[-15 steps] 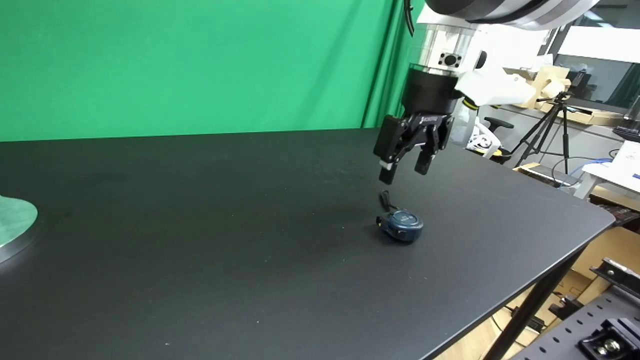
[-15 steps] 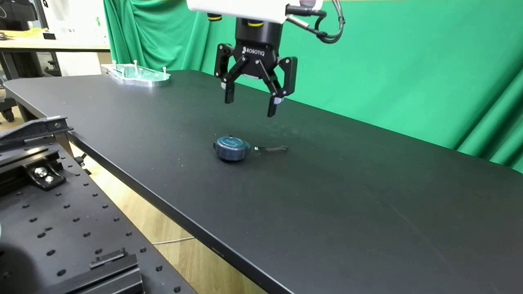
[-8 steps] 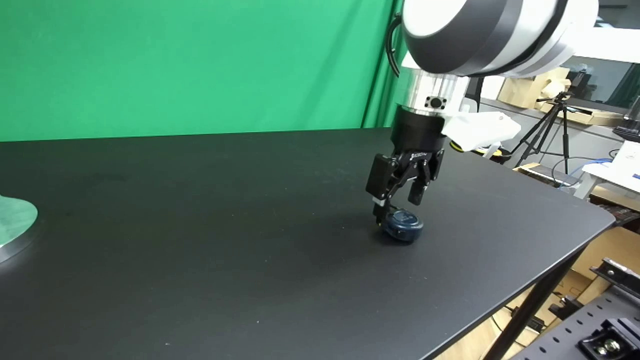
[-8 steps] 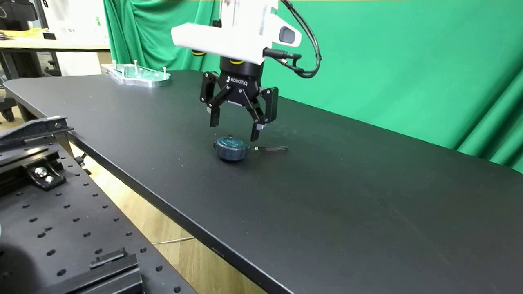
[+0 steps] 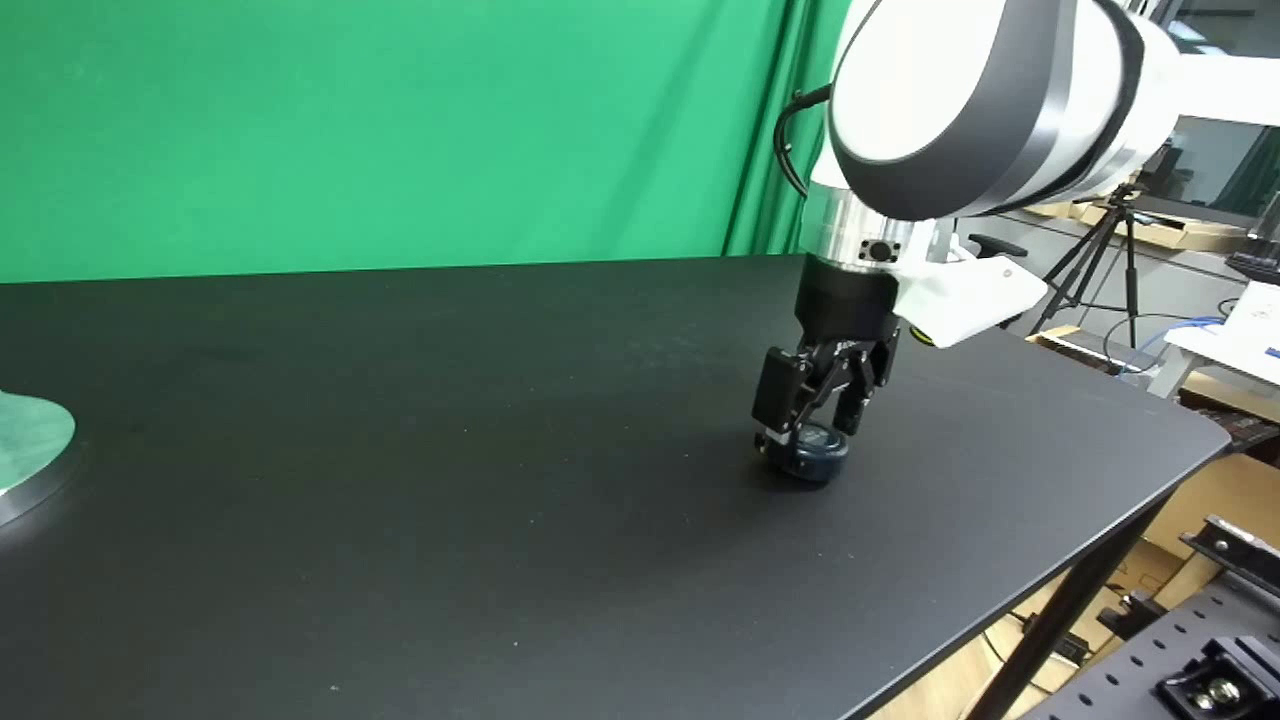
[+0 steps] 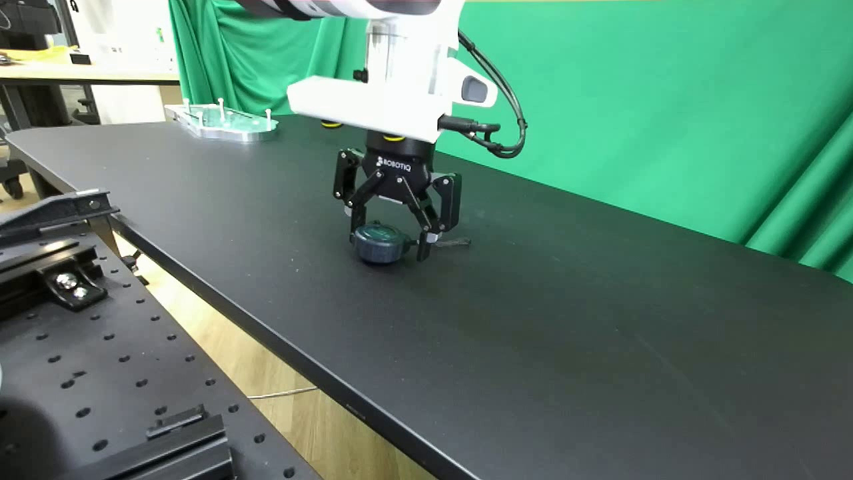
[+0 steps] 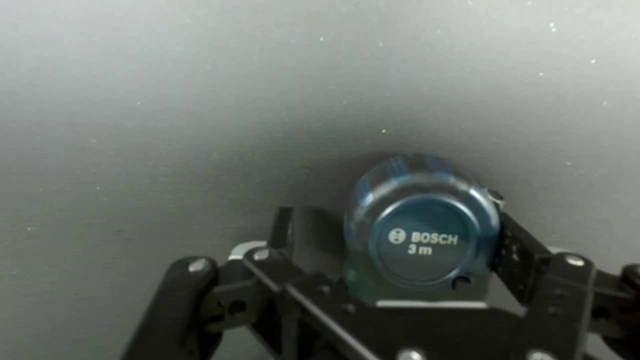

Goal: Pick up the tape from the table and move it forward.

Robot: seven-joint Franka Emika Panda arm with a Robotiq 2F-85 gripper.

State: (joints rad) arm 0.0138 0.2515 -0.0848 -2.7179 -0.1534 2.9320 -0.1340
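The tape point(image 5: 818, 462), a dark blue Bosch tape measure, lies flat on the black table point(image 5: 450, 450). It also shows in an exterior view point(image 6: 378, 250) with its black strap point(image 6: 454, 243) stretched out to the side. My gripper point(image 6: 388, 245) is lowered around the tape and is open. In the wrist view the gripper point(image 7: 397, 234) has the tape point(image 7: 422, 240) between its fingers. The left finger point(image 7: 282, 227) stands apart from the tape with a gap. The right finger point(image 7: 520, 255) is against or very close to its side; I cannot tell which. The tape's lower edge is partly hidden by the gripper body.
A pale green round disc point(image 5: 32, 445) stands at the table's left in an exterior view. A clear plate with white posts point(image 6: 226, 127) stands at the far left end. A perforated metal plate point(image 6: 133, 380) lies beside the table edge. A green curtain point(image 6: 633, 100) hangs behind.
My gripper has come down from above the tape, and its fingers now stand on both sides of it. The fingers have stayed open. The tape has not visibly moved.
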